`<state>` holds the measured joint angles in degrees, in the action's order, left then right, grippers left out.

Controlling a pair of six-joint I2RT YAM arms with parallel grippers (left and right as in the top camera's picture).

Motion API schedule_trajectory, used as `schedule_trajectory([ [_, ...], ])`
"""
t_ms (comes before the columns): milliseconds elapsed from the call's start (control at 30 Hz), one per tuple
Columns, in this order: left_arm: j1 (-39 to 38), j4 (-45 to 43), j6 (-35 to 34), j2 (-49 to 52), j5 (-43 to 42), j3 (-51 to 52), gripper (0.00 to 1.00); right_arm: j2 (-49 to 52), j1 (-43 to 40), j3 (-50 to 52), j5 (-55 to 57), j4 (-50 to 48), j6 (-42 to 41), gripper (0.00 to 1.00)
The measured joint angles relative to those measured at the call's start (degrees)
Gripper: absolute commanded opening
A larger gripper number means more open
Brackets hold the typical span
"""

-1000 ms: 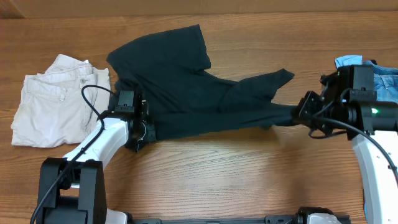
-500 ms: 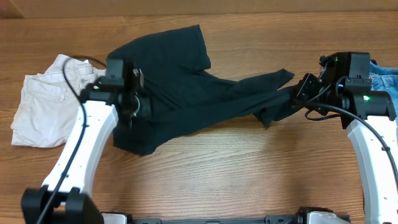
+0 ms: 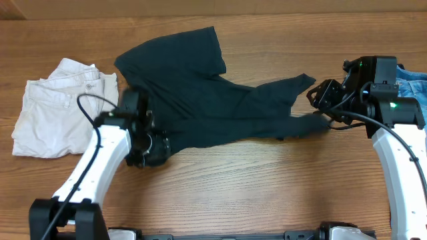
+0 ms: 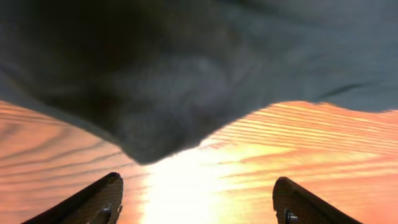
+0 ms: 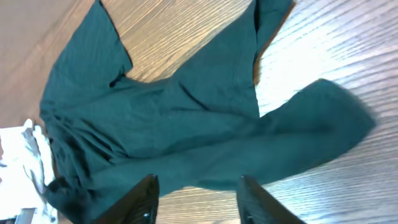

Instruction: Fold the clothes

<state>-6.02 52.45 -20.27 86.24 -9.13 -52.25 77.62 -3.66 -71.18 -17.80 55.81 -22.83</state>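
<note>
We see a dark T-shirt (image 3: 200, 107) spread crumpled across the middle of the wooden counter (image 3: 233, 193), its long axis running left to right between the two arms. The left tool (image 3: 150, 143) sits at the shirt's lower-left corner. Its wrist view shows the fingers (image 4: 93, 202) standing wide apart with nothing between them, and a rounded corner of cloth lying just ahead of the gap. The right tool (image 3: 323, 100) hangs at the opposite end, just beside the narrow right-hand tip of the fabric. Its fingers (image 5: 146, 199) are parted less widely and also hold nothing, with the shirt stretching away in front of them. Each arm is therefore nearest its own end of the garment, and we judge that any coming fold turns on taking those two ends along this left-to-right line. The shirt is far from flat: one sleeve juts toward the far edge of the counter, a second flap points toward the right arm, and deep creases cross the middle. No lettering shows from above. Pale shorts (image 3: 57, 107) lie well off to the left and blue jeans (image 3: 413, 83) at the right edge, both apart from the shirt.
</note>
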Motion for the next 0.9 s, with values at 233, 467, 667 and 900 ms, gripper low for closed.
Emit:
schedule_trajectory([
  [233,0.0,-14.6,-2.6,0.7,3.1,8.8,0.6,0.0,0.0,0.0,0.0,1.3,0.0,0.47],
  [467,0.0,-18.5,-3.1,3.7,6.6,8.9,0.04,0.0,0.0,0.0,0.1,4.5,0.0,0.47],
  [667,1.0,3.0,-2.5,4.3,0.8,-8.7,0.04,0.0,0.0,0.0,1.9,11.1,0.4,0.51],
  [900,1.7,9.9,-0.6,-0.8,-2.1,-50.5,0.04,0.0,1.8,7.5,0.9,8.2,3.3,0.5],
])
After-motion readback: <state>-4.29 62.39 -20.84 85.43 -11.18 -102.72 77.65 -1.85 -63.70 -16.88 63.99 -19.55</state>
